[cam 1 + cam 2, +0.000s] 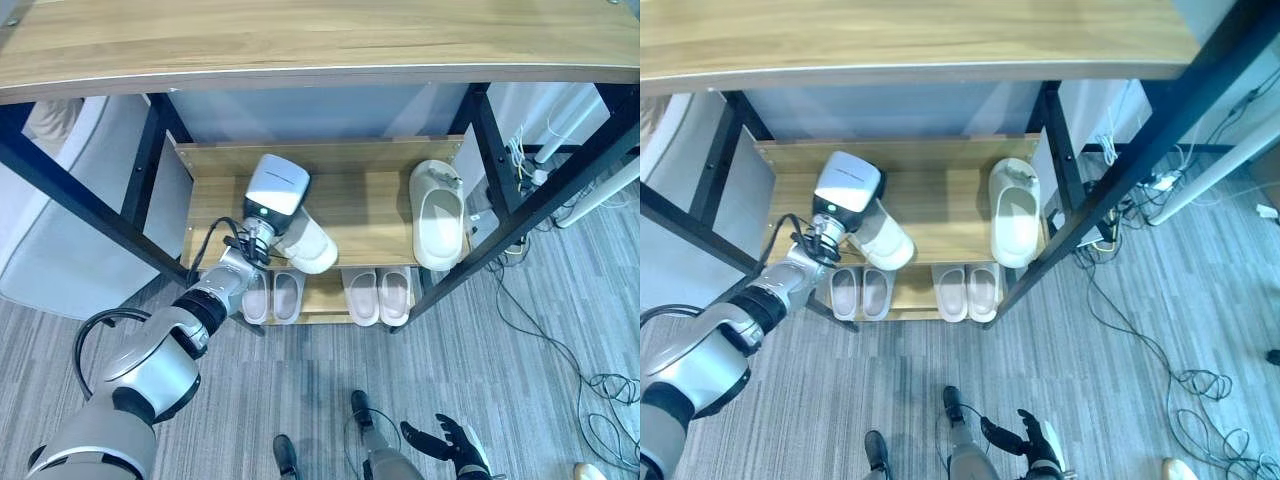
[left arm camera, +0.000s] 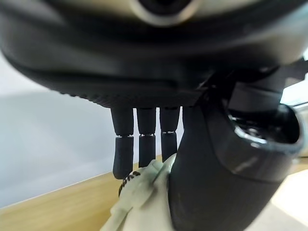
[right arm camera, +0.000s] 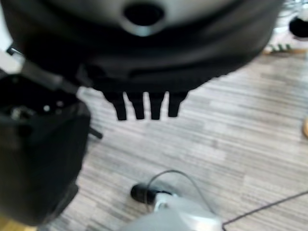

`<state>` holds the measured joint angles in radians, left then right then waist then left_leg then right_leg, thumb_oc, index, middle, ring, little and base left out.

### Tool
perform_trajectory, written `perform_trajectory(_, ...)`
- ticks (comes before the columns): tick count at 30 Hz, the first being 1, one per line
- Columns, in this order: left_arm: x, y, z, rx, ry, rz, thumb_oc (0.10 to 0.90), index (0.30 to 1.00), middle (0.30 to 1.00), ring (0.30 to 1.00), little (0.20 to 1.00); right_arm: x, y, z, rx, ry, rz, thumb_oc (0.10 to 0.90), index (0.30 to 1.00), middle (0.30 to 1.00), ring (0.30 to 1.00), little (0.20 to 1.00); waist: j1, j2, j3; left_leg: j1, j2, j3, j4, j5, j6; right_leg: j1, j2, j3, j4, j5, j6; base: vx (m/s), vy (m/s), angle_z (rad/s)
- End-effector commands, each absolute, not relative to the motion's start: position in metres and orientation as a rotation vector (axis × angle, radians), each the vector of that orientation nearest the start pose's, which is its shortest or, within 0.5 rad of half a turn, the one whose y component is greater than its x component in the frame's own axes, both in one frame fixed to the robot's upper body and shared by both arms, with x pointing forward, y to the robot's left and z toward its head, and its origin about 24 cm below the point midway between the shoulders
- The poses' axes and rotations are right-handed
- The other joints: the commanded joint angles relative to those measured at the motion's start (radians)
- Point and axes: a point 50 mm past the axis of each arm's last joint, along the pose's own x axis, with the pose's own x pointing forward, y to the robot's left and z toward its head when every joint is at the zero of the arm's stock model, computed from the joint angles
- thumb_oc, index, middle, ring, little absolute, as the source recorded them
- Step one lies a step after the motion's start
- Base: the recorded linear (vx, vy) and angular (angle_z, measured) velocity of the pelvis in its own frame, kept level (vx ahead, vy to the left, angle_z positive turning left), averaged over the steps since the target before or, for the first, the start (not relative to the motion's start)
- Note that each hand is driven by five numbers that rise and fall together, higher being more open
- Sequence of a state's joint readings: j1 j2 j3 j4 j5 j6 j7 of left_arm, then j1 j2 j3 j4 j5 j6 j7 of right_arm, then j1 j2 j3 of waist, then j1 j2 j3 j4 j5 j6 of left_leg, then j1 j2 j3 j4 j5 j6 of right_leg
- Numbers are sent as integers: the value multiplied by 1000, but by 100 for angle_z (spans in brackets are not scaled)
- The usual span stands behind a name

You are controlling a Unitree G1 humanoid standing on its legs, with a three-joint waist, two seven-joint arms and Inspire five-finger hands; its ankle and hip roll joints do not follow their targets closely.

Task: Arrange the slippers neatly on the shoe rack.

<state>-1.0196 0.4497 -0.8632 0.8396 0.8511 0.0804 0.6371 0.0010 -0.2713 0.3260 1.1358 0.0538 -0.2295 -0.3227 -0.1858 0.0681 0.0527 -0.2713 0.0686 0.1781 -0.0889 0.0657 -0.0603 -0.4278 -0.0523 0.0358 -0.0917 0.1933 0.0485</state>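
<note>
Nearest to us, our right hand hangs low over the floor with its fingers loosely spread and nothing in it. Our left hand reaches onto the upper shelf of the shoe rack, its fingers and thumb closed on a white slipper whose end pokes out over the shelf's front edge, toward the left side. Its mate lies near the right edge of the same shelf, also overhanging the front a little. Two more pairs sit on the lower shelf. We judge the risk to be letting go too early: with the tip of the slipper past the front edge, it could tip off onto the pairs below. Pushing it in crooked would also leave it well apart from its mate.
</note>
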Motion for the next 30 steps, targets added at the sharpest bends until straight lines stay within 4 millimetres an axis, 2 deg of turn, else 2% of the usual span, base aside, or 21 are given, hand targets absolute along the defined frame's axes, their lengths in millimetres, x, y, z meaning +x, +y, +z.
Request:
perform_trajectory(1,393,81,229,1659,-1044,283,400,300,300,300,300,128,-250,-137,-563,863,-235,800,900,900,900,900,-11,-8,54,-17,-18,-60,2,-32,-13,64,-46,-64,11,-87,99,0,0,0)
perform_trajectory(2,393,80,229,1659,-1044,282,400,300,300,300,300,128,-250,-137,-563,863,-236,800,900,900,900,900,-10,-8,54,-17,-18,-59,2,-32,-13,63,-45,-64,11,-87,99,0,0,0)
perform_trajectory(4,391,63,231,1652,-1081,251,400,300,300,300,300,129,-252,-136,-572,865,-247,800,900,900,900,900,-17,-3,59,-24,-17,-56,2,-33,-13,53,-46,-60,11,-86,99,0,0,0)
perform_trajectory(9,390,49,234,1699,-1140,217,400,300,300,300,300,134,-257,-133,-586,850,-255,800,900,900,900,900,-26,2,59,-34,-18,-50,2,-34,-14,37,-43,-52,10,-83,100,5,1,-1)
perform_trajectory(18,391,41,239,1809,-1200,172,400,300,300,300,300,143,-257,-130,-594,823,-265,800,900,900,900,900,-40,8,69,-52,-10,-37,2,-34,-16,10,-40,-40,16,-80,100,11,-10,-6)
perform_trajectory(23,387,24,251,1901,-1304,149,400,300,300,300,300,153,-260,-125,-601,795,-281,800,900,900,900,900,-48,14,84,-64,-10,-37,2,-34,-18,-7,-38,-40,16,-76,101,0,0,0)
perform_trajectory(30,383,14,259,1898,-1364,156,400,300,300,300,300,156,-256,-124,-606,771,-262,800,900,900,900,900,-55,16,87,-72,-6,-27,2,-37,-20,-23,-35,-32,19,-76,101,2,0,-1)
